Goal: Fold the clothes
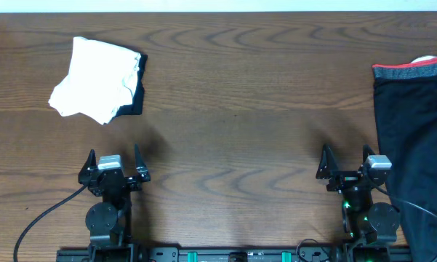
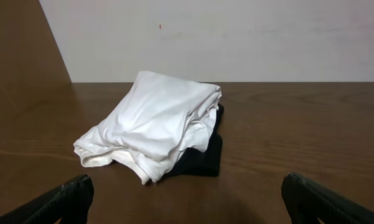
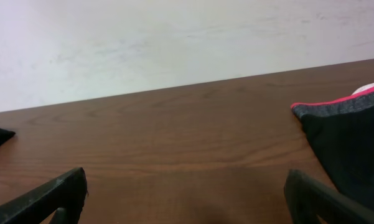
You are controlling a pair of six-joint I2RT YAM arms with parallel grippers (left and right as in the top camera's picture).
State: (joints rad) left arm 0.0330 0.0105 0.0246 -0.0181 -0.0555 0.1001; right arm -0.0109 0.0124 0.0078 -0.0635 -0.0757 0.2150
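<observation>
1. The left gripper (image 1: 114, 153) has its 2 fingers spread wide and holds nothing, above the brown wooden table (image 1: 233, 109).
2. The right gripper (image 1: 346, 151) is equally wide and empty.
3. A loosely folded white fabric garment (image 1: 98, 80) lies far left, on a black cloth (image 1: 136, 98) that shows at its right side.
4. The long black pants (image 1: 414, 131), with a grey, red-edged waistband, lie at the table's right edge near the right gripper, apart from its fingers.
</observation>
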